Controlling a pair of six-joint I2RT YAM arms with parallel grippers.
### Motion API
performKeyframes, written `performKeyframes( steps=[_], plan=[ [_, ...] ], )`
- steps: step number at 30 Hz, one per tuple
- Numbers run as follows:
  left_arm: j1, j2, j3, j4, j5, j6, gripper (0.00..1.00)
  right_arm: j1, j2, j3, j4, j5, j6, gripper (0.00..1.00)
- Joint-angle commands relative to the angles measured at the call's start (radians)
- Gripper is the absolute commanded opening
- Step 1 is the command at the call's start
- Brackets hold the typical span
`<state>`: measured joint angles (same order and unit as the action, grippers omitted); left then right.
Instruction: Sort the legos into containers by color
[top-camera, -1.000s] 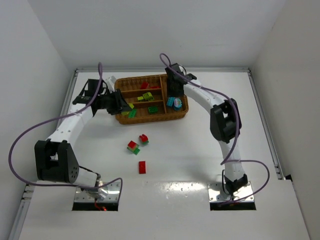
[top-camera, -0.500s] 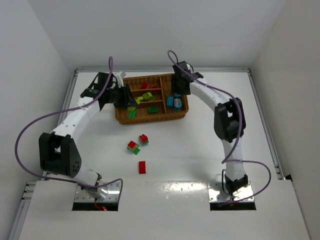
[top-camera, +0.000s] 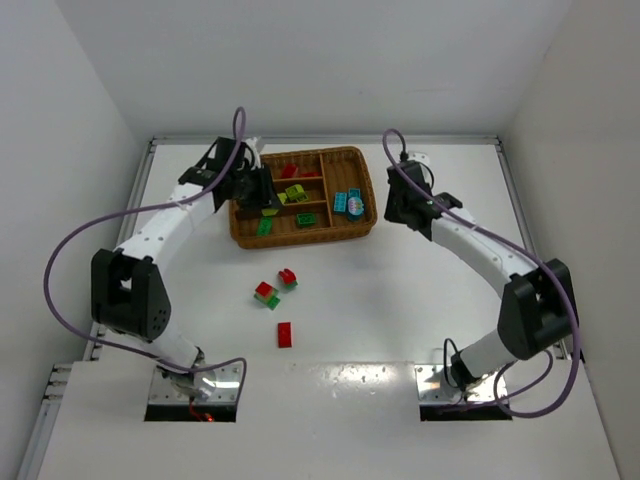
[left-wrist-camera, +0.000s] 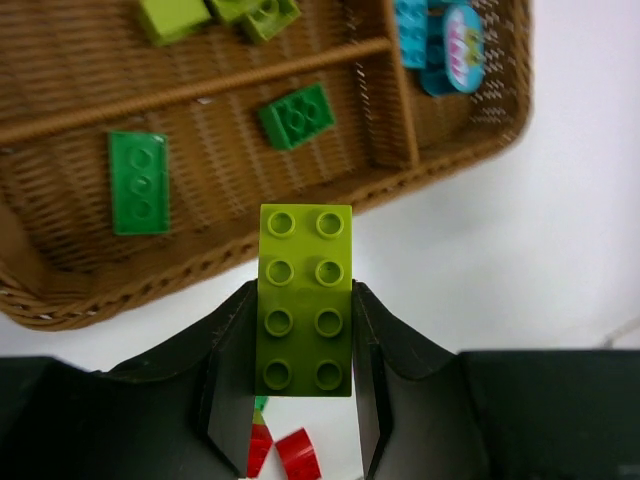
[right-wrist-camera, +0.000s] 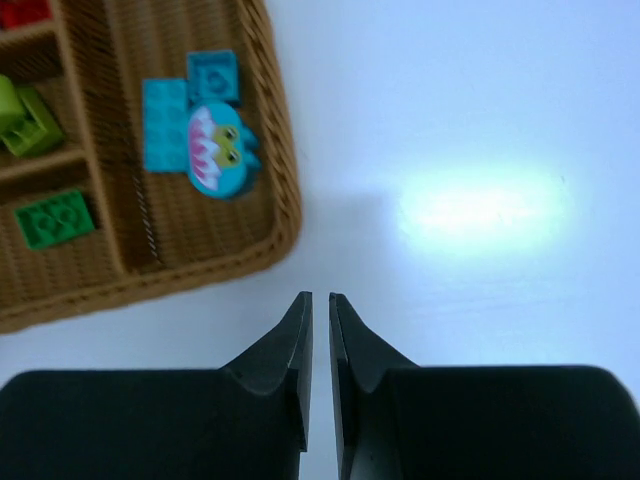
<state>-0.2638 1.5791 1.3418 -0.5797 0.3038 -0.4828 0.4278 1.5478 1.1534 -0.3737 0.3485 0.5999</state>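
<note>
My left gripper (left-wrist-camera: 305, 292) is shut on a yellow-green eight-stud lego (left-wrist-camera: 306, 300), held above the near rim of the brown wicker tray (left-wrist-camera: 450, 165). From the top view the left gripper (top-camera: 262, 196) hangs over the tray's (top-camera: 300, 241) left end. Two green bricks (left-wrist-camera: 297, 115) (left-wrist-camera: 138, 182) lie in the slot just ahead of it. My right gripper (right-wrist-camera: 320, 298) is shut and empty, over bare table right of the tray (right-wrist-camera: 285, 190), whose cross slot holds cyan legos (right-wrist-camera: 190, 110). In the top view the right gripper (top-camera: 392, 206) sits beside the tray's right end.
Loose on the table in front of the tray lie two red-and-green stacks (top-camera: 265, 293) (top-camera: 288, 277) and a red brick (top-camera: 285, 334). Red bricks (top-camera: 290, 171) fill the tray's far slot and yellow-green ones (left-wrist-camera: 175, 15) the middle slot. White walls enclose the table.
My right gripper has pulled out of the tray's cyan slot and swung right, shutting empty. The left gripper has moved right along the tray, still holding the yellow-green lego.
</note>
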Motion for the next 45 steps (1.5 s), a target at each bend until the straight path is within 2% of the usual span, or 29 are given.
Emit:
performKeyframes(
  steps=[1,3,6,12,15,18,21,23,27,33,34,36,39,40,41,42,44,45],
  plan=[
    [-0.049,0.059,0.109,-0.009,-0.205,-0.020,0.00,0.000,-0.055,-0.079,0.021,0.038,0.041,0.12],
    [-0.049,0.119,0.206,-0.029,-0.300,-0.040,0.00,0.000,-0.066,-0.089,-0.004,0.038,0.051,0.12],
    [-0.037,0.244,0.313,-0.048,-0.356,-0.040,0.00,0.000,-0.075,-0.089,-0.042,0.038,0.066,0.12],
    [-0.018,0.424,0.436,-0.063,-0.474,-0.031,0.00,0.009,-0.189,-0.195,-0.063,-0.002,0.121,0.12],
    [0.001,0.472,0.473,-0.063,-0.474,-0.031,0.21,0.009,-0.219,-0.216,-0.114,-0.002,0.142,0.12],
    [0.014,0.508,0.503,-0.063,-0.483,-0.031,0.27,0.009,-0.255,-0.271,-0.114,-0.015,0.167,0.12],
    [0.023,0.536,0.529,-0.051,-0.493,-0.019,0.54,0.009,-0.278,-0.302,-0.114,-0.029,0.167,0.12],
    [0.023,0.547,0.540,-0.060,-0.493,-0.019,0.78,0.009,-0.278,-0.302,-0.125,-0.029,0.167,0.12],
    [0.023,0.507,0.525,-0.069,-0.514,-0.019,0.87,0.018,-0.267,-0.270,-0.136,-0.029,0.167,0.12],
    [-0.021,0.311,0.380,-0.069,-0.534,-0.010,0.85,0.058,-0.247,-0.238,-0.136,-0.043,0.130,0.12],
    [-0.031,0.282,0.379,-0.069,-0.543,-0.010,0.85,0.071,-0.238,-0.238,-0.127,-0.057,0.115,0.13],
    [-0.043,0.214,0.285,-0.069,-0.543,-0.010,0.80,0.133,-0.215,-0.212,-0.094,-0.123,0.049,0.17],
    [-0.052,0.066,0.096,-0.069,-0.529,-0.040,0.78,0.227,-0.169,-0.164,-0.082,-0.199,-0.011,0.30],
    [-0.052,0.026,0.041,-0.069,-0.529,-0.040,0.78,0.297,-0.146,-0.150,-0.070,-0.221,-0.056,0.36],
    [-0.052,-0.016,-0.065,-0.069,-0.540,-0.072,0.78,0.336,-0.097,-0.117,-0.058,-0.247,-0.077,0.49],
    [-0.043,-0.096,-0.116,-0.069,-0.549,-0.083,0.78,0.370,-0.069,-0.098,-0.057,-0.247,-0.095,0.56],
    [0.000,-0.171,-0.197,-0.069,-0.549,-0.105,0.78,0.446,-0.010,-0.034,-0.057,-0.282,-0.132,0.70],
    [0.020,-0.203,-0.254,-0.069,-0.549,-0.105,0.78,0.462,0.045,-0.015,-0.048,-0.283,-0.141,0.72]
  ],
)
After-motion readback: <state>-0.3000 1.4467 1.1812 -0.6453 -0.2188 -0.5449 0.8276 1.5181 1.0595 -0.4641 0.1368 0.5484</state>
